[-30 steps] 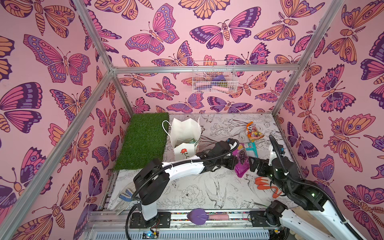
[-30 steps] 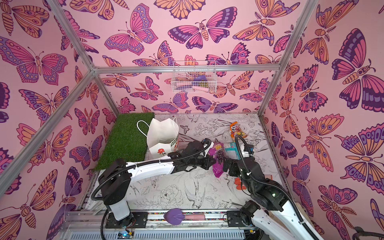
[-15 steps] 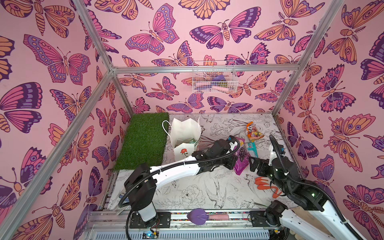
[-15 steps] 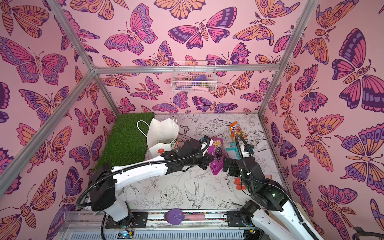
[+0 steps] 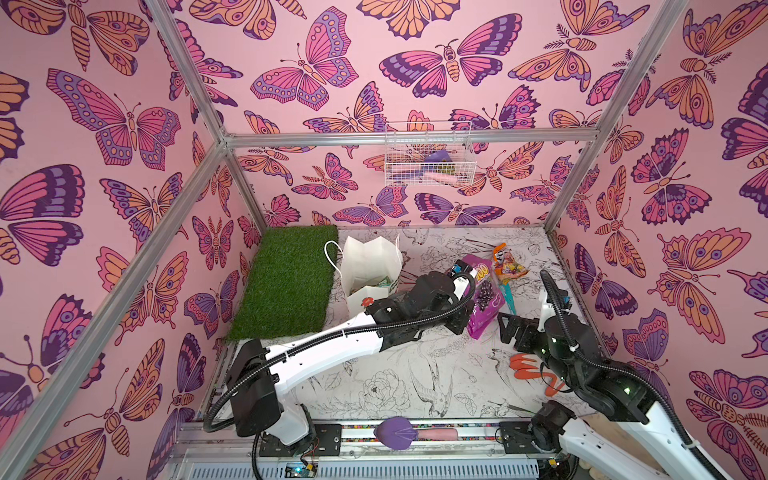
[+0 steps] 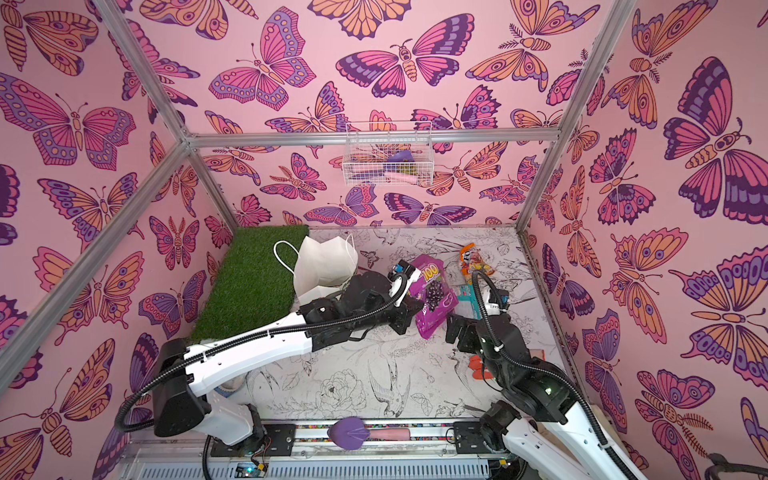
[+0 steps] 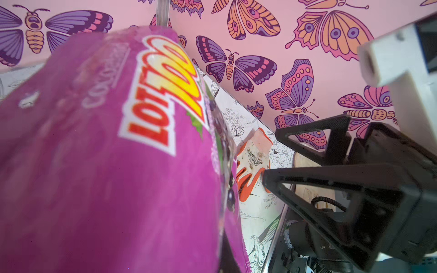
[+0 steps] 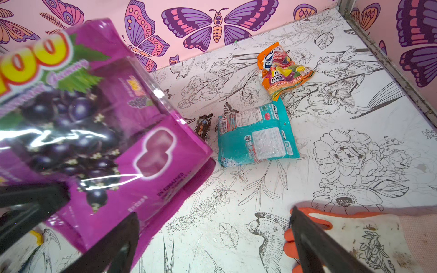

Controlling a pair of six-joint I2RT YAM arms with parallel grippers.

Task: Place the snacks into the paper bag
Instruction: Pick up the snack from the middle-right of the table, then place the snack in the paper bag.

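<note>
**Desk:** What does your left side have?

**Me:** My left gripper (image 5: 460, 321) is clamped narrow on the lower edge of the purple grape bag (image 5: 484, 291). The bag stands tilted, its top leaning away from the gripper, and it fills most of the left wrist view (image 7: 106, 153). Its lowest corner is well clear of the table (image 5: 395, 374).

**Desk:** And the paper bag?

**Me:** The paper bag (image 5: 370, 266) stands upright to the left of that gripper, past the wrist, with its mouth open. It is near the gripper but not touching it, and the grape bag is outside it.

**Desk:** Right side?

**Me:** My right gripper (image 5: 508, 330) is spread wide and holds nothing. It sits just to the right of the grape bag, fingers pointing at it (from the right wrist the bag (image 8: 82, 130) overlaps one finger, though I can't say there is contact).

**Desk:** Other snacks?

**Me:** Ahead of the right gripper the teal packet (image 8: 255, 139) lies flat, back side up. The orange packet (image 8: 283, 71) is farther ahead, just beyond it. A brown wrapper (image 8: 203, 126) peeks out between the grape bag and the teal packet. All three are on the table, well apart from the paper bag.

**Desk:** Anything near the fingers?

**Me:** An orange glove (image 8: 354, 231) lies flat under the right gripper's outer finger.
</note>
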